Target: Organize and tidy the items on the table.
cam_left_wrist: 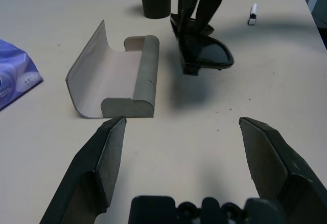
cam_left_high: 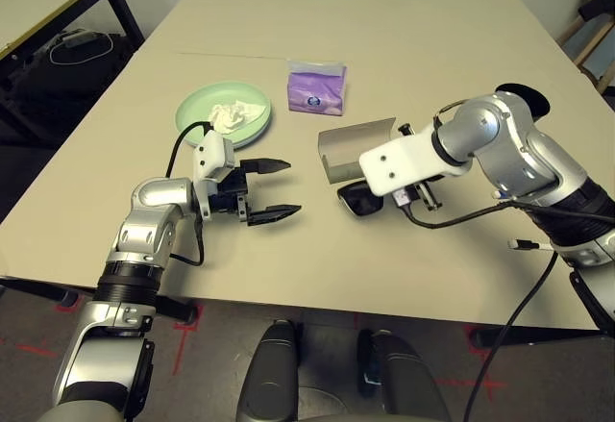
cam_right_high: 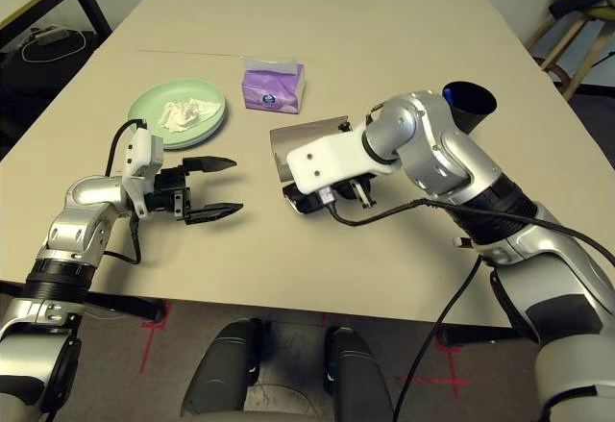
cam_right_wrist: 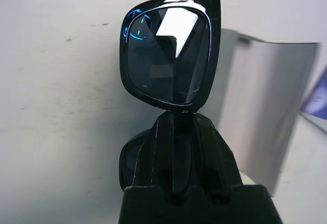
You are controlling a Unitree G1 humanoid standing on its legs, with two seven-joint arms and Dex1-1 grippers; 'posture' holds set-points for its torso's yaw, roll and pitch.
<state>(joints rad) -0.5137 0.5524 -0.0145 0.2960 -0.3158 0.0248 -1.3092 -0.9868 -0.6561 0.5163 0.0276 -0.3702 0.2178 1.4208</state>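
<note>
On the left of the beige tabletop (cam_left_high: pixel 404 47) a light green plate (cam_left_high: pixel 200 107) carries a crumpled white tissue (cam_left_high: pixel 231 114); a bluish rim peeks from under it, so it seems to sit on a second plate. Nearer the robot, the left pincer (cam_left_high: pixel 273 189) hangs just over the surface with its black fingers spread wide and nothing between them, aimed toward the middle. Farther back stands the purple tissue pack (cam_left_high: pixel 317 87). In the middle the grey-green glasses case (cam_left_wrist: pixel 115 78) lies open, lid raised. Just beside it, the right pincer (cam_right_wrist: pixel 176 132) is clamped on the black sunglasses (cam_right_wrist: pixel 171 55), gripping them at the bridge and holding them off the tabletop. Behind the right arm is the black cup (cam_right_high: pixel 469 101), and to the right a small white pen (cam_left_high: pixel 531 244) lies on the surface.
</note>
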